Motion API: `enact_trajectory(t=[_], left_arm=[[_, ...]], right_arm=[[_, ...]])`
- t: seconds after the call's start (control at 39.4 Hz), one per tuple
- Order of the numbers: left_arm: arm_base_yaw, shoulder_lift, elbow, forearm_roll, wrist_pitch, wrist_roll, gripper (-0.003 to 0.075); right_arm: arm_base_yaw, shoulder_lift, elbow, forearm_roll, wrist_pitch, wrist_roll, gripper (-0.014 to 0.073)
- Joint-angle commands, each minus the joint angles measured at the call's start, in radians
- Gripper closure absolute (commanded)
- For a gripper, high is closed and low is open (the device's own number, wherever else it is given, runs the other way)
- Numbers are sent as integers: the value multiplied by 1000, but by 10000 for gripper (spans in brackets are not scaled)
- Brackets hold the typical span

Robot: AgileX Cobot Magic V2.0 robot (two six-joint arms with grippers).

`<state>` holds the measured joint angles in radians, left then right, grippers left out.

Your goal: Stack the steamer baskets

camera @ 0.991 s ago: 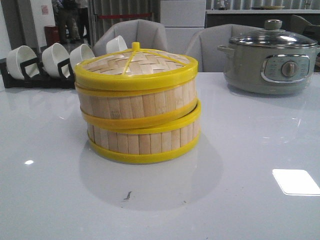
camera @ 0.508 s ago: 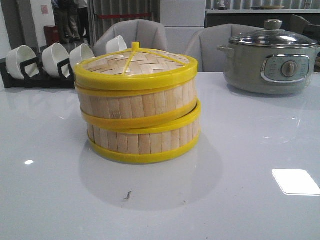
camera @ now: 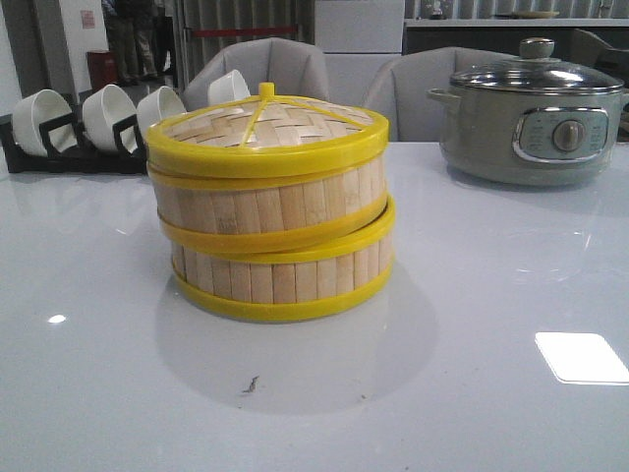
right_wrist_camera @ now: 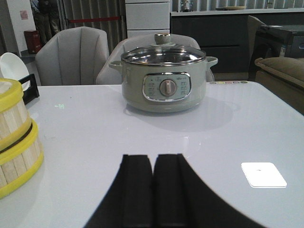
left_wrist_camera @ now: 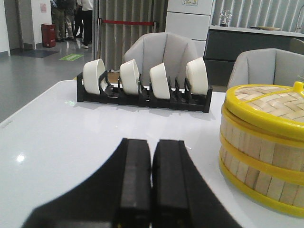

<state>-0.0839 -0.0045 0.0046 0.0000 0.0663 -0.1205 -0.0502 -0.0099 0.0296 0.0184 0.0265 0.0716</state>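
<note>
Two steamer baskets [camera: 280, 241] stood stacked mid-table, the lid [camera: 267, 131] seated on top; nothing had shifted over the last second, so I judged stacking complete. My left gripper [left_wrist_camera: 151, 183] and right gripper [right_wrist_camera: 153, 187] rested closed, empty, near, well apart from the stack.

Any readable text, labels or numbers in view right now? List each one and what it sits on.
No text can be read.
Grey-green electric cooking pot: small marks around its control dial, too small to read.
White wall in the background: a small pinkish sign, blurred.
White cabinet behind the chairs: a small label at its top edge, unreadable.
Stacked pale bamboo steamer baskets with yellow rims: no markings visible.
</note>
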Motion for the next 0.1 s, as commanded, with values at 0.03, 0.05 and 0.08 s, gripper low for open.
enact_trajectory(t=[0.03, 0.05, 0.08], left_arm=[[2, -12, 2, 0, -82, -1, 636], [2, -12, 2, 0, -82, -1, 636], [2, -12, 2, 0, -82, -1, 636]], right_arm=[[-6, -22, -14, -5, -78, -4, 543], [-6, -22, -14, -5, -78, -4, 543], [-6, -22, -14, -5, -78, -4, 543]])
